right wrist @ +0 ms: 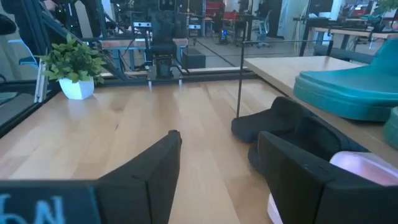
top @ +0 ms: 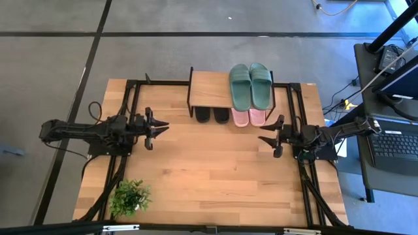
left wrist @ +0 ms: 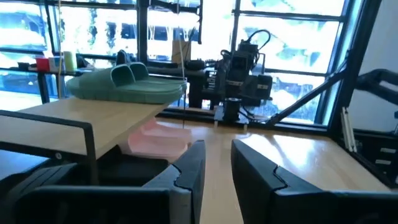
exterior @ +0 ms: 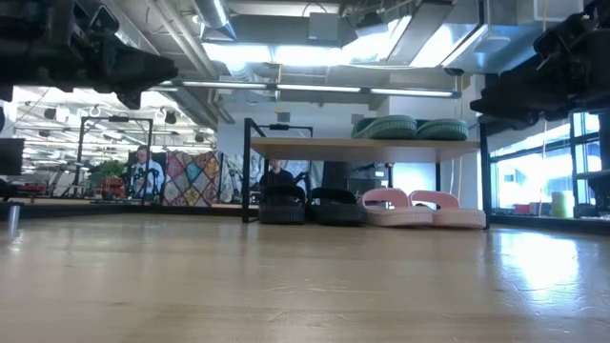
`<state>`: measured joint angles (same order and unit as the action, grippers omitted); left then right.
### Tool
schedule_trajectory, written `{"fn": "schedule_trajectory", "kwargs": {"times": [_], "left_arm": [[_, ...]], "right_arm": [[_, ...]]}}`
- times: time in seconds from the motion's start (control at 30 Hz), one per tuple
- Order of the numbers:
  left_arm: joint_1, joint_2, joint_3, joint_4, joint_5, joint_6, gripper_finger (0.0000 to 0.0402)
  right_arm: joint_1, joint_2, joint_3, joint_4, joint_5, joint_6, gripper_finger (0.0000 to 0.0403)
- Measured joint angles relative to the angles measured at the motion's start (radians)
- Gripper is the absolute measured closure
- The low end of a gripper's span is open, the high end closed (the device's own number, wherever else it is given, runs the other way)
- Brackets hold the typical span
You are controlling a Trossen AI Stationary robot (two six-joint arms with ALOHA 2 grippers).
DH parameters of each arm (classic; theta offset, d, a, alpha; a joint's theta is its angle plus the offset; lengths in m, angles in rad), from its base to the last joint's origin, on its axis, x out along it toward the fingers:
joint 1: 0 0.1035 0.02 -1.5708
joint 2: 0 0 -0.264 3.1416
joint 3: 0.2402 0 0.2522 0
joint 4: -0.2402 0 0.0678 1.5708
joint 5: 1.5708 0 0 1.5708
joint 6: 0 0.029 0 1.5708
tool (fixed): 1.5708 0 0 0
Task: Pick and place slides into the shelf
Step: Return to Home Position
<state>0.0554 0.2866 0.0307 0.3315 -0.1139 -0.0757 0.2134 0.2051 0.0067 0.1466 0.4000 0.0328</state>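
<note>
Left gripper (top: 160,127) held parted, empty, left of shelf (top: 210,90) | right gripper (top: 269,136) held wide, right of it | wooden tabletop (top: 209,176) glare-lit before shelf | workshop room (exterior: 86,143) seen behind.

High: straight down on table (top: 215,176). Low: tabletop height, facing shelf (exterior: 362,148). Wrists: look inward; shelf in all.

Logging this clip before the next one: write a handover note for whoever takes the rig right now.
Left tool: open, empty, above the table on its left side, clear of the shelf.
Right tool: open, empty, above the right side, just in front of the shelf's right end.
Green slides lie on the shelf's top board; black slides and pink slides sit side by side under it.
Done: all three pairs are placed.
Left: nothing to carry; probably only parking the arms.
</note>
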Motion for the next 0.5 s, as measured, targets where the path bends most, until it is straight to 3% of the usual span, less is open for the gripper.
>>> {"fn": "schedule_trajectory", "kwargs": {"times": [0.27,0.5], "left_arm": [[0.039,-0.094,-0.023,-0.078,-0.005,-0.026,0.033],[0.088,-0.155,-0.023,-0.2,-0.027,-0.048,0.033]], "right_arm": [[0.0,-0.11,0.001,-0.076,-0.006,-0.017,0.0188],[0.0,-0.118,0.001,-0.077,-0.009,-0.039,0.0188]]}}
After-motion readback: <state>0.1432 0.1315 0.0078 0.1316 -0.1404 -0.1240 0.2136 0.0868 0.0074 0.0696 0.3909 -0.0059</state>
